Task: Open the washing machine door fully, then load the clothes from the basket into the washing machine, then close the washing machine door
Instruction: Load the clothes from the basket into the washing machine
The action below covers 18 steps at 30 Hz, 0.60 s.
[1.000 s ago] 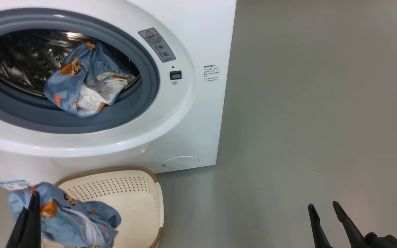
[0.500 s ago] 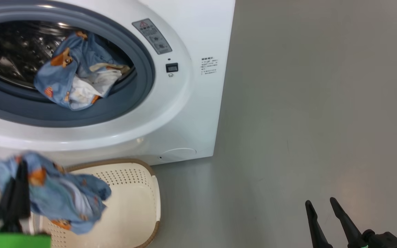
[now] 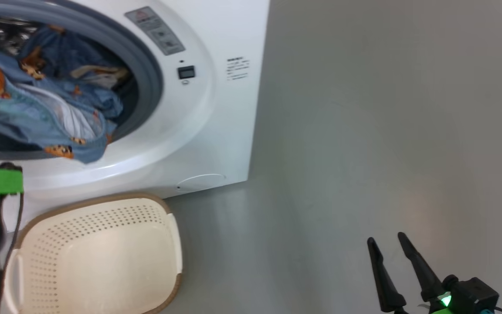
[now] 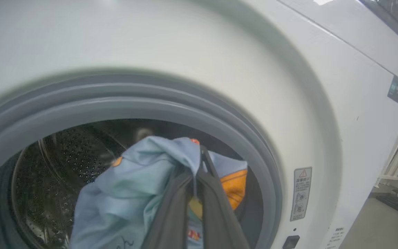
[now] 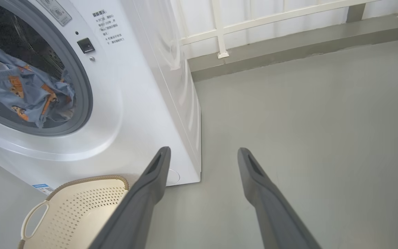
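The washing machine (image 3: 216, 131) stands open; its door is out of view. My left gripper (image 4: 200, 152) is shut on a light blue garment (image 4: 133, 193) with orange prints and holds it at the mouth of the steel drum (image 4: 64, 162), inside the grey gasket (image 4: 185, 110). In the head view this garment (image 3: 37, 117) hangs over the opening's lower lip, in front of other clothes (image 3: 85, 74) lying in the drum. The cream basket (image 3: 94, 257) sits on the floor below the opening, with nothing in it. My right gripper (image 3: 388, 242) is open over bare floor, far right of the machine.
Grey floor (image 3: 364, 131) stretches to the right of the machine. A white railing (image 5: 219, 31) on a low kerb runs behind it. The basket (image 5: 78, 214) nearly touches the machine's front, by the round flap (image 3: 201, 179).
My left gripper has lifted the garment from over the basket up to the drum opening. The basket now shows bare. The head camera has shifted; the right gripper has kept still.
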Available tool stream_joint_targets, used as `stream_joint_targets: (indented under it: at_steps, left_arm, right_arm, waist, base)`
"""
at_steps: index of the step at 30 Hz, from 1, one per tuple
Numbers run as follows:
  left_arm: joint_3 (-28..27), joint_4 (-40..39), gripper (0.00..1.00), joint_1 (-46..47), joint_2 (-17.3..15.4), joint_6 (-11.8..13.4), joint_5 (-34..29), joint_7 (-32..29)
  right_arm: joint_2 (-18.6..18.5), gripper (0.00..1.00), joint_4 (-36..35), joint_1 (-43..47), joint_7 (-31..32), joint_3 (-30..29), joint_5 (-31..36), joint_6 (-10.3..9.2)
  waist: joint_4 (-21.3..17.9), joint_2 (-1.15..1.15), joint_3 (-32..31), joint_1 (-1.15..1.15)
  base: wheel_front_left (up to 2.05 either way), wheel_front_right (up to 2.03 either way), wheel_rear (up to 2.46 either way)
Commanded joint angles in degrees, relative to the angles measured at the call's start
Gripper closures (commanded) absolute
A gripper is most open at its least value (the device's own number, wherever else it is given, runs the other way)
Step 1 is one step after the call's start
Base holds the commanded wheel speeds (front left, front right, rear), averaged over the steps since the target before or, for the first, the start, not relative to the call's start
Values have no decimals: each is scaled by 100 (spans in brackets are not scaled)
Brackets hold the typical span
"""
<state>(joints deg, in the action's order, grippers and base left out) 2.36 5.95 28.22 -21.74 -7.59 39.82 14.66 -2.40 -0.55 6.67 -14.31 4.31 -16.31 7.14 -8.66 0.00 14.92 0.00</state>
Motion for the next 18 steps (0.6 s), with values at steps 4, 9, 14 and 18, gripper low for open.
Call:
stream_joint_targets:
  at_steps: [4,9,14,18]
  left_arm:
    - [42,674,100,561,-451,10,-88,34]
    - [191,1728,100,915,-669,10,-109,34]
    - [473,2561,100,1197,-987,10,-137,34]
    - [979,3398,100,1529,-1218,10,115,34]
  right_arm:
    - [-48,0,-164,-154,-69,300,-127,35]
    - [-48,0,-194,-121,-69,455,-251,35]
    - [-48,0,-258,-93,-69,588,-350,35]
    - [-48,0,-327,-59,-69,718,-405,35]
  waist:
    - [-416,0,187,0]
    - [-756,0,322,0]
    - [-1022,0,479,0]
    - [-1176,0,632,0]
  base:
    - [0,0,0]
    - [0,0,0]
    - [0,0,0]
    - [0,0,0]
